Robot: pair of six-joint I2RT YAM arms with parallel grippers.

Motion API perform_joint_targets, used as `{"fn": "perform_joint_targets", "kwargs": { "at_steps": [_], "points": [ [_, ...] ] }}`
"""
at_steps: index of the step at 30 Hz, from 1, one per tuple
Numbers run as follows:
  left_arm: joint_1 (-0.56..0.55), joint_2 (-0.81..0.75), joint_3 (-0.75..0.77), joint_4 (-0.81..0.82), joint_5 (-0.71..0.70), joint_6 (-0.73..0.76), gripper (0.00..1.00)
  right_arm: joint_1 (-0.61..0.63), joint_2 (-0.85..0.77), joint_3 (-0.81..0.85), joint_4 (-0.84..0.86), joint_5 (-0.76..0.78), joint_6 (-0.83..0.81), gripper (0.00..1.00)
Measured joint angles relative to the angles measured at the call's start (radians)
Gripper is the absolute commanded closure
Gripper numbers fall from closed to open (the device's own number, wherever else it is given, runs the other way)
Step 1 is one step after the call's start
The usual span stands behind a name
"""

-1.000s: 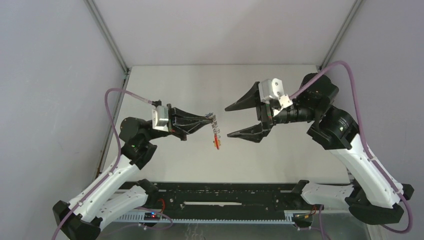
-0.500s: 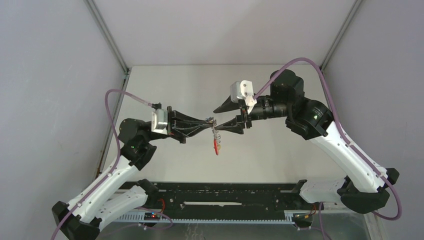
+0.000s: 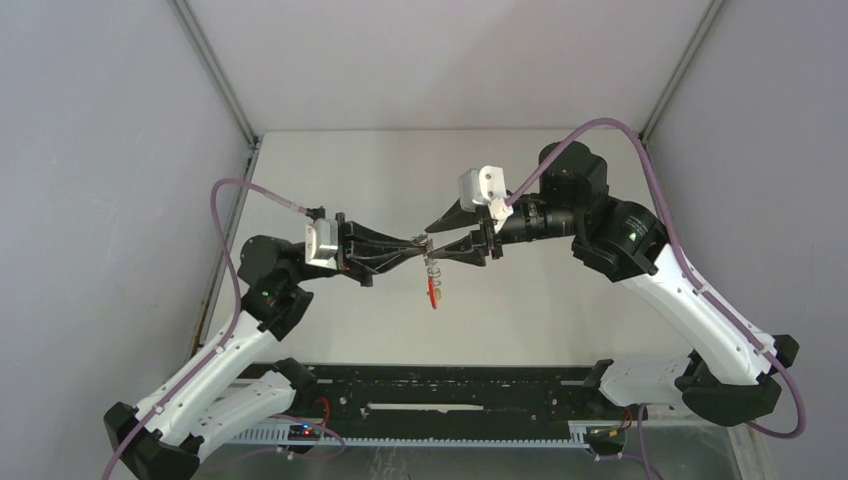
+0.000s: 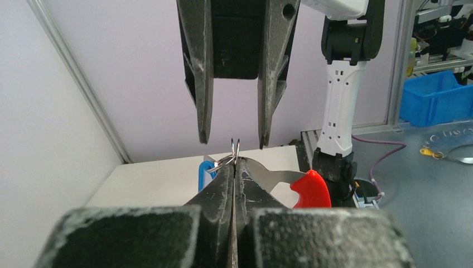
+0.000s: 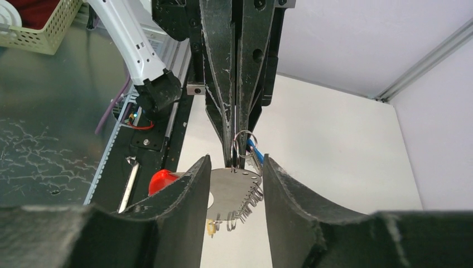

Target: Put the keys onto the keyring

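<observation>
My left gripper [image 3: 418, 243] is shut on the top of the keyring [image 3: 432, 276], a grey metal plate with wire clips and a red band [image 4: 308, 190], which hangs below its tips above the table. In the left wrist view its fingertips [image 4: 234, 163] pinch the plate beside a small split ring. A blue key tag [image 4: 206, 170] hangs at that ring. From a lower clip dangles a yellow key tag [image 5: 210, 226]. My right gripper [image 3: 436, 246] faces the left one, open, its fingers [image 5: 203, 167] standing in front of the keyring plate [image 5: 237, 192].
The white table [image 3: 560, 320] lies under both arms, with grey walls on three sides. A black rail [image 3: 450, 390] with the arm bases runs along the near edge.
My right arm has swung left to the keyring and its jaws have narrowed in front of the plate. The left gripper has held the keyring nearly still.
</observation>
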Motion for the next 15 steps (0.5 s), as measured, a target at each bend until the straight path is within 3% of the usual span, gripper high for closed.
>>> {"fn": "perform_joint_targets", "kwargs": {
  "at_steps": [5,15],
  "points": [
    [0.0,0.002,0.0,-0.02,0.0,0.019,1.0,0.006,0.006,0.034,-0.019,0.006,-0.017,0.6],
    [0.0,0.002,0.0,-0.041,0.0,0.036,1.0,0.026,0.071,0.114,-0.131,0.031,-0.072,0.59]
  ]
}}
